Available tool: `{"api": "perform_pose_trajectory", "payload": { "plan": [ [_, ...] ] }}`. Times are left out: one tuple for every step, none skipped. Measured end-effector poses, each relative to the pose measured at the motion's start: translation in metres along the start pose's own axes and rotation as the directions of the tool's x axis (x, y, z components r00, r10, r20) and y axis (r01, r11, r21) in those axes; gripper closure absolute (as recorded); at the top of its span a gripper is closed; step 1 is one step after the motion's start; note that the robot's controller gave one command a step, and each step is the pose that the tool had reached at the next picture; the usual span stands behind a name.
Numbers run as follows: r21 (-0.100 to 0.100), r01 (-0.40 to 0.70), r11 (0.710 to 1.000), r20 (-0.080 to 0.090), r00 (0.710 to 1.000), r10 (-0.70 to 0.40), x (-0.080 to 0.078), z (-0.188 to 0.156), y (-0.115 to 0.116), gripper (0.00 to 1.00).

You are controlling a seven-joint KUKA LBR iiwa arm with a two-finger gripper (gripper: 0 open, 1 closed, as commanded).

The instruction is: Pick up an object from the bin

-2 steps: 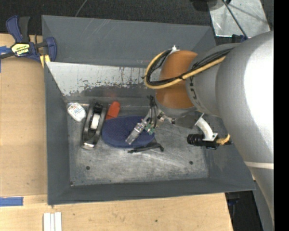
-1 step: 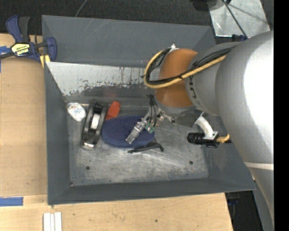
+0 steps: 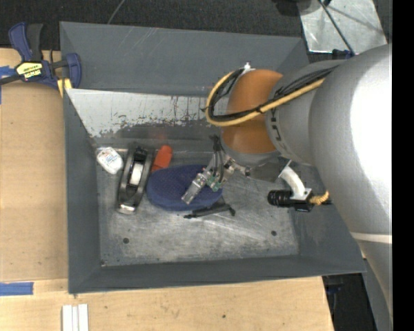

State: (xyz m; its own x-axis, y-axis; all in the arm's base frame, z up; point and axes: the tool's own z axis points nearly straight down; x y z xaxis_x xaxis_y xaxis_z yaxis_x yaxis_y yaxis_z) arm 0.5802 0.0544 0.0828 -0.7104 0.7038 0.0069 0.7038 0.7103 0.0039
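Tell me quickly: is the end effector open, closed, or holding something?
End effector: cannot be told; it is over the dark blue disc.

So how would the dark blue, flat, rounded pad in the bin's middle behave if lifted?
The dark blue rounded pad lies low and flat, so probably light and unlikely to roll. It looks soft; gripped near its right edge, under the gripper, it might droop.

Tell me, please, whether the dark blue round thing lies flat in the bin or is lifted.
Lying flat: the dark blue round thing rests on the bin floor, with the hand over its right part.
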Motion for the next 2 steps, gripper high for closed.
{"api": "perform_pose_trajectory", "payload": {
  "plan": [
    [-0.001, 0.003, 1.0, 0.011, 1.0, -0.003, -0.001, -0.037, 0.001, 1.0],
    [-0.002, 0.006, 1.0, 0.013, 1.0, -0.006, -0.003, -0.101, 0.002, 1.0]
  ]
}}
